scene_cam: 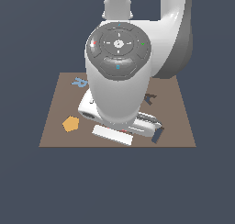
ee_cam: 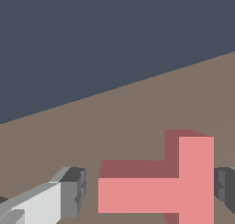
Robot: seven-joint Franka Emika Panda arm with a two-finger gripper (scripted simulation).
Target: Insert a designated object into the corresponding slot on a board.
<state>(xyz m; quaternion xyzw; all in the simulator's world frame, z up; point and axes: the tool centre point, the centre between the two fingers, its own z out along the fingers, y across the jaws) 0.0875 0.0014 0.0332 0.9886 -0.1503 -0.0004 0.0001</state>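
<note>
Brown board [scene_cam: 53, 122] fills the middle of your exterior view, flat against a dark slate backdrop. Starting at the exterior view's left, you see an orange pentagon [scene_cam: 70, 124] lying on the board near its left edge, and further back a light blue letter shape [scene_cam: 79, 82], partly cut off by the arm. The white arm [scene_cam: 118, 76] then blocks most of the centre, its round grey end cap facing you. Below it sit the white hand body and a white bar close to the board's near edge. Just to the right of the arm you can make out a dark A-shaped recess [scene_cam: 150, 98]. The T-shaped slot does not show in either view.

In your wrist view, the pink T-shaped piece [ee_cam: 158, 186] lies on the brown board between the two grey fingertips [ee_cam: 73, 191]. The jaws [ee_cam: 148, 188] are spread apart, with a clear gap on the one side of the piece; on the other side the finger sits just beside the T's crossbar, and you cannot tell whether it touches. The piece is not gripped.
</note>
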